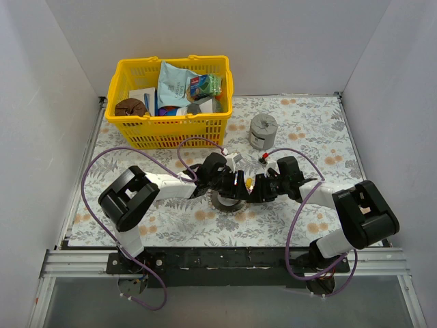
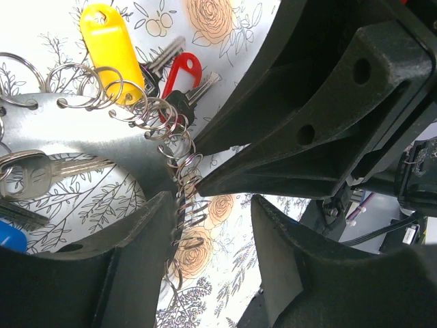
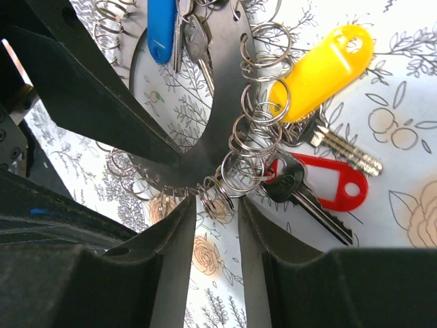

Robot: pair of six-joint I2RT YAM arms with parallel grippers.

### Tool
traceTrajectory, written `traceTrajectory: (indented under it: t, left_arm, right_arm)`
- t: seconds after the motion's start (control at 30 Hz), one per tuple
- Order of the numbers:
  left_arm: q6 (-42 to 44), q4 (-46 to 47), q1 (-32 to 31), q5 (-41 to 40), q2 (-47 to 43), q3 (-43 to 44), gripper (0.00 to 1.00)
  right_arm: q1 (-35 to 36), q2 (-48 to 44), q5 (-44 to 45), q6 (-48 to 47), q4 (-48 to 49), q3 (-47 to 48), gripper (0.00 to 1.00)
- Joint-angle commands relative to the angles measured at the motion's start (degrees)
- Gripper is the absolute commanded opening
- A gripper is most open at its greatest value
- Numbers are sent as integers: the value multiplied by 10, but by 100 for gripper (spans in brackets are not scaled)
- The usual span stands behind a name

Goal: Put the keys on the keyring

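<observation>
The keyring (image 2: 82,130) is a flat silver ring lying on the floral cloth, its edge lined with several small split rings. A yellow tag (image 2: 109,44), a red tag (image 2: 183,68), a black-headed key (image 2: 179,102) and a silver key (image 2: 34,174) hang on it. My left gripper (image 2: 212,205) is open, its left finger (image 2: 136,260) against the ring's edge. My right gripper (image 3: 217,205) is open, its tips on either side of a split ring at the keyring's (image 3: 212,147) rim. In the right wrist view I see the yellow tag (image 3: 321,68), red tag (image 3: 334,184) and blue tag (image 3: 162,27). Both grippers meet over the keyring (image 1: 225,200).
A yellow basket (image 1: 171,102) of packets stands at the back left. A squat grey metal cylinder (image 1: 262,130) sits behind the grippers to the right. Purple cables loop beside both arms. White walls close in the table on three sides.
</observation>
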Motion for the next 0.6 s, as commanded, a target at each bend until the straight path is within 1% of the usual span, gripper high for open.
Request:
traceTrajectory:
  t: [0.0, 0.1, 0.33, 0.57]
  left_arm:
    - [10, -7, -2, -13, -44, -6, 49]
    - [10, -6, -2, -15, -47, -10, 49]
    - [11, -6, -2, -22, -58, -13, 49]
    - [13, -9, -2, -29, -69, -18, 49]
  right_arm:
    - [2, 19, -40, 12, 50, 19, 40]
    - [2, 20, -46, 12, 55, 19, 39]
    - [2, -12, -50, 8, 63, 20, 36]
    - [1, 19, -49, -3, 51, 41, 34]
